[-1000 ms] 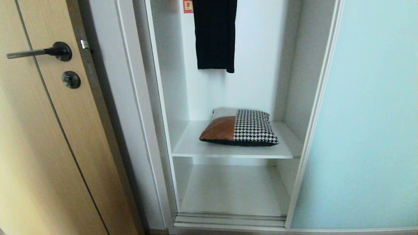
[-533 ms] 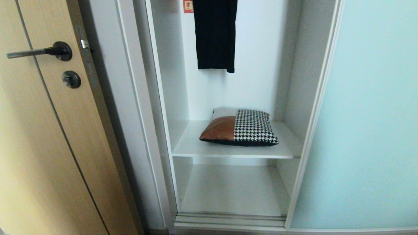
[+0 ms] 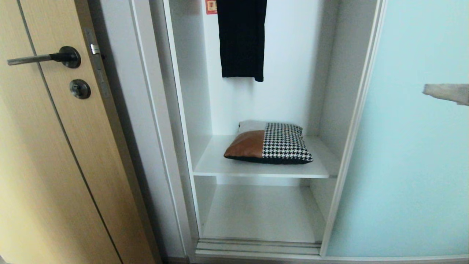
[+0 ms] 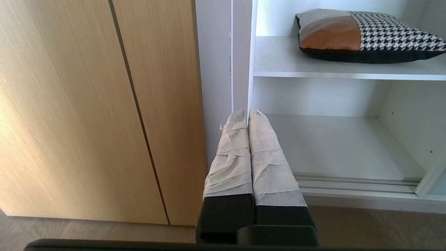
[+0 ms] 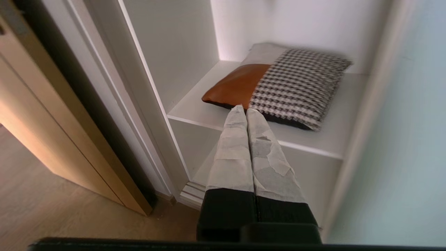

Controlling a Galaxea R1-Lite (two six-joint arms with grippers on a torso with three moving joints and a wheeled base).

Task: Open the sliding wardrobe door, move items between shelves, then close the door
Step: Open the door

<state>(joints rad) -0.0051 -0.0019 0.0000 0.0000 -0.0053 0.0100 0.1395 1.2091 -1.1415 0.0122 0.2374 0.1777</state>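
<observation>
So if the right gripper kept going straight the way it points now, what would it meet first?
Probably the cushion on the upper shelf: in the wrist view the right gripper, jaws shut, aims at its near edge, with nothing between them. Depth is unclear.

Our left gripper [image 4: 248, 112] has two long fingers [image 4: 230, 157] wrapped in creased, off-white tape, tapering to frayed tips, with black bases set in a black mount. Our right gripper [image 5: 244, 108] looks the same, though its tape is patchier, with a torn flap peeling on one finger [image 5: 270, 157].
</observation>
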